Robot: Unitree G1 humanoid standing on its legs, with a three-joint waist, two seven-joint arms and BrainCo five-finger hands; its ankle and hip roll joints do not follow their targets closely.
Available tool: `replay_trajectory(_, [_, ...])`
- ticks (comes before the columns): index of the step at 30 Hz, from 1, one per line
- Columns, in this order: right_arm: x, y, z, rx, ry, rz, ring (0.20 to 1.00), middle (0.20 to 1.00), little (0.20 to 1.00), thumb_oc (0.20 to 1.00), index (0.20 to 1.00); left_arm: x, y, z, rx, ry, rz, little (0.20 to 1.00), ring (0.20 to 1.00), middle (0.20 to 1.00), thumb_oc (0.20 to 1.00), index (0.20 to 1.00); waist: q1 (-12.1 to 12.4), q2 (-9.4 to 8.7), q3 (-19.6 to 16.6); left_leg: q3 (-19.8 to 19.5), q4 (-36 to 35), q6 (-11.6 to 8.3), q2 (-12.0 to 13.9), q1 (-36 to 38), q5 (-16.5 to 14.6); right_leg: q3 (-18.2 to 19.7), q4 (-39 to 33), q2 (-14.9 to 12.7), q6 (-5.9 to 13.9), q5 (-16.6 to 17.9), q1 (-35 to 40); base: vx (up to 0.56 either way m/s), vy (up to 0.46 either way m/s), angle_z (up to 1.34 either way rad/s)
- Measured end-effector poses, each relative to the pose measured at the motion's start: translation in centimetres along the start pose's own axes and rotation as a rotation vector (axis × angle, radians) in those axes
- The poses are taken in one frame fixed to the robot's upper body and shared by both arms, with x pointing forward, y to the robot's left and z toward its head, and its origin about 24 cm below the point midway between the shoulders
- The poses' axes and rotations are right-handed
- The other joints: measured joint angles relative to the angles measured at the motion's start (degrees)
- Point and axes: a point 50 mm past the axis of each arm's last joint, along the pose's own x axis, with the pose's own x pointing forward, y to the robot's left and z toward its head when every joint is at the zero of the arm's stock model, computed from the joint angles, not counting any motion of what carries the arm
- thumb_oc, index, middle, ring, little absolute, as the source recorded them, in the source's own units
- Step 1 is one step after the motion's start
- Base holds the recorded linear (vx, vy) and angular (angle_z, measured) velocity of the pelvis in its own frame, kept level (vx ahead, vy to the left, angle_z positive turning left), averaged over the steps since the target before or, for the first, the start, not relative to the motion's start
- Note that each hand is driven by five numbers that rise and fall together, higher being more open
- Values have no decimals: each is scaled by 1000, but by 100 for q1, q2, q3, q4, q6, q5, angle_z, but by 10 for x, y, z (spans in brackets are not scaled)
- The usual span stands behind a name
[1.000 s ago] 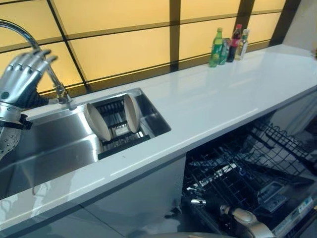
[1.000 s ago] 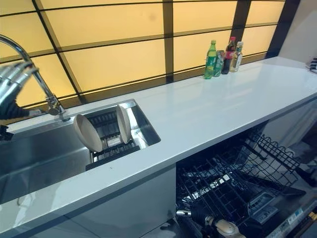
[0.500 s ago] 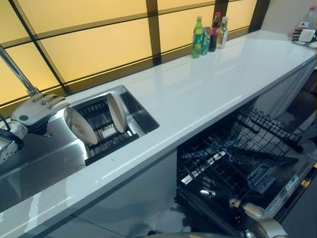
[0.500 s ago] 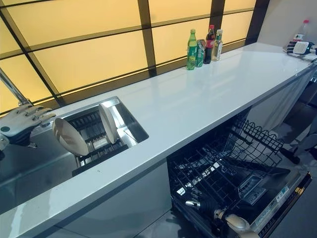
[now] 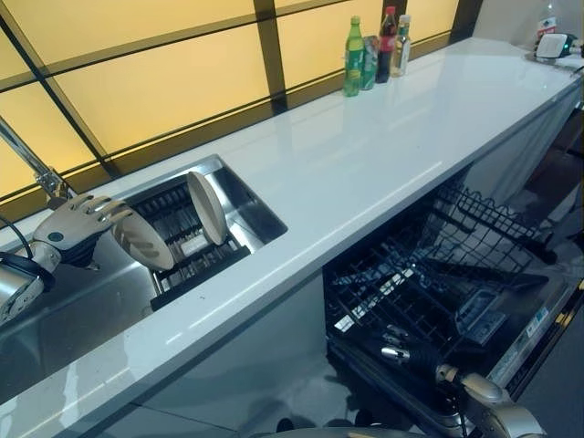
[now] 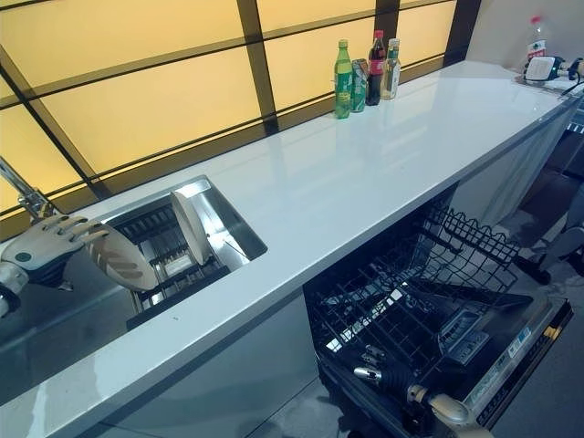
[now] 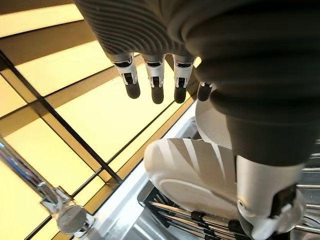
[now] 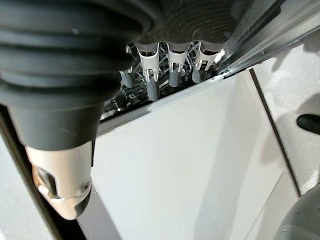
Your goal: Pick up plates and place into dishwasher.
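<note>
1. Your left hand (image 5: 78,228) has its fingers (image 7: 152,80) straight and spread, holding nothing; their tips lie over the top edge of the near plate (image 5: 144,242).
2. That near plate leans in the dish rack (image 5: 196,260) inside the sink (image 5: 55,301); the second plate (image 5: 206,207) stands upright just behind it in the same rack.
3. Your right hand (image 5: 411,351) hangs low beside the open dishwasher rack (image 5: 438,283), fingers (image 8: 172,70) relaxed and empty.
4. You have bottles (image 5: 372,53) standing far along the countertop (image 5: 383,155).
</note>
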Motion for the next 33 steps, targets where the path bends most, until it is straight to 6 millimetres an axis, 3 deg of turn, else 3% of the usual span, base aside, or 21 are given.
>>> replay_trajectory(21, [-20, -31, 35, -14, -125, -123, 1000, 1000, 1000, 1000, 1000, 5, -20, 8, 91, 6, -175, 1000, 1000, 1000, 1000, 1000, -315, -168, 492, 288, 2, 44, -28, -199, 32, 206, -6, -32, 30, 145, -333, -43, 30, -7])
replay_trajectory(22, [-21, -32, 36, -7, -135, -127, 1000, 1000, 1000, 1000, 1000, 7, -17, 7, 94, 16, -171, 875, 875, 875, 875, 875, -314, -177, 526, 293, 1, 44, -25, -203, 32, 205, -7, -29, 31, 147, -339, -43, -16, -4])
replay_trajectory(23, [-21, -33, 37, -7, -139, -134, 1000, 1000, 1000, 1000, 1000, 9, -15, 5, 97, 24, -166, 200, 200, 200, 200, 200, -317, -187, 545, 295, 2, 44, -23, -207, 32, 210, -7, -27, 32, 147, -347, -38, -18, -4])
replay_trajectory(33, [-25, -40, 57, -35, -238, -161, 1000, 1000, 1000, 1000, 1000, 14, -6, -5, 107, 70, -146, 200, 200, 200, 200, 200, -307, -228, 588, 303, 2, 43, -16, -213, 29, 220, -13, -17, 32, 147, -360, -6, -45, -1])
